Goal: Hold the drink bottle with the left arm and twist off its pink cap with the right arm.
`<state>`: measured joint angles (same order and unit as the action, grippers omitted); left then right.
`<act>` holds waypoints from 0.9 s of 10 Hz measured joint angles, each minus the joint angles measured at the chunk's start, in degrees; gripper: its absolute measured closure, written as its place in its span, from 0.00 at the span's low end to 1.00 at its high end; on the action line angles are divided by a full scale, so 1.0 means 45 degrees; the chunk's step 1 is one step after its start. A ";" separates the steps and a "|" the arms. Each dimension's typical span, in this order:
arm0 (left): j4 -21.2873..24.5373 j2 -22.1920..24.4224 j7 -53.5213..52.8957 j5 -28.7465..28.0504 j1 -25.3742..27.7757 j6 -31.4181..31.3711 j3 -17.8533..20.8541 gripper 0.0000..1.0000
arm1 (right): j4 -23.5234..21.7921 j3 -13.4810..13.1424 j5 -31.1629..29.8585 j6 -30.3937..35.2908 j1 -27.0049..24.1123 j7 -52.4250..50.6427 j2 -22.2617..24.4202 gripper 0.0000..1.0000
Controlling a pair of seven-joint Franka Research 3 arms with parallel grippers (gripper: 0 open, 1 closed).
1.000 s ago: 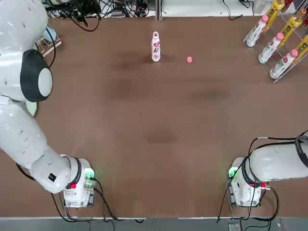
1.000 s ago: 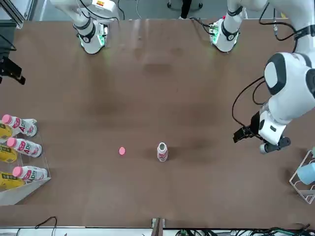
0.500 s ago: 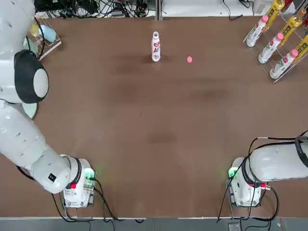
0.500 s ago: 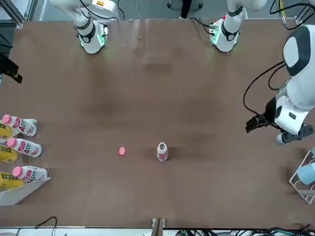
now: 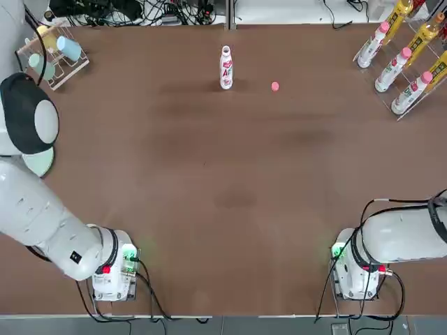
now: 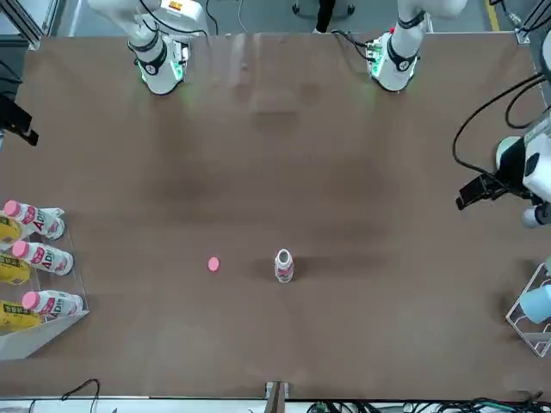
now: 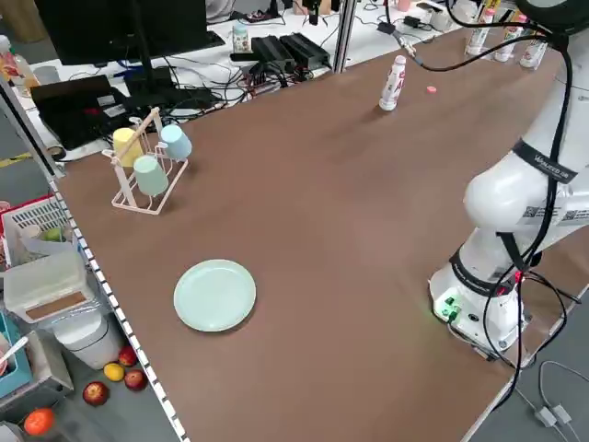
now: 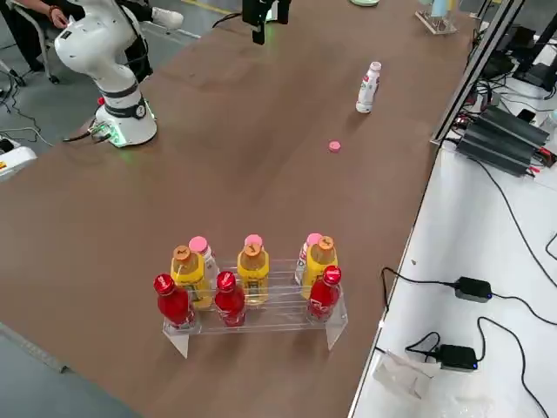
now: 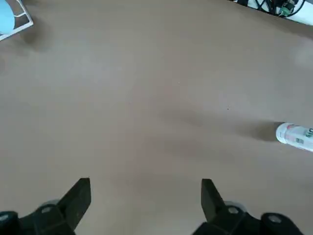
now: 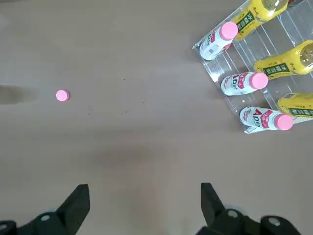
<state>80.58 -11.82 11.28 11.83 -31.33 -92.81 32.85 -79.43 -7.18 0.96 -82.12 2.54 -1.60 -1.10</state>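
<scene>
The drink bottle (image 5: 225,68) stands upright at the table's (image 5: 223,181) far edge. The cap (image 5: 275,86) lies on the table near its right side, apart

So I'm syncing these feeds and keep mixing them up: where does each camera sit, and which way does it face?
Top: overhead; both arm bases at the bottom; drink bottle.
Front: across the table, facing the robot; left gripper at right.
Left side: raised; plate, cup rack.
Right side: raised; bottle rack, right arm.
Left wrist: its open fingers, bottle.
Right wrist: right gripper open, the pink cap at upper left.
Top and front share the uncapped bottle and cap.
</scene>
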 joint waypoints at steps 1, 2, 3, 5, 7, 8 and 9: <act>-0.0476 -0.0055 0.0000 -0.0012 -0.0009 0.0357 -0.0002 0.00 | 0.0000 0.0001 0.0000 -0.0013 0.0000 0.0000 0.0000 0.00; -0.0669 -0.0108 -0.0004 -0.0028 0.0015 0.0462 -0.0001 0.00 | 0.0001 0.0003 0.0000 -0.0022 0.0003 0.0000 0.0000 0.00; -0.0716 -0.0173 -0.0036 -0.0030 0.0064 0.0466 0.0000 0.00 | 0.0001 0.0009 0.0000 -0.0022 0.0011 0.0000 0.0000 0.00; -0.0769 -0.0344 -0.0110 -0.0030 0.0192 0.0407 0.0001 0.00 | 0.0001 0.0025 0.0000 -0.0022 0.0029 0.0000 0.0000 0.00; -0.0805 -0.0419 -0.0131 -0.0030 0.0769 0.0392 -0.0375 0.00 | 0.0002 0.0035 0.0000 -0.0025 0.0035 0.0000 0.0000 0.00; -0.0817 -0.0347 -0.0129 -0.0037 0.2003 0.0393 -0.1621 0.00 | 0.0003 0.0043 0.0000 -0.0027 0.0039 0.0000 0.0000 0.00; -0.0816 -0.0219 -0.0134 -0.0376 0.3554 0.0393 -0.3175 0.00 | 0.0005 0.0045 0.0000 -0.0028 0.0039 0.0000 0.0000 0.00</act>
<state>76.91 -12.80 10.68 10.13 -15.34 -91.04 18.56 -79.41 -6.98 0.96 -82.24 2.72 -1.60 -1.10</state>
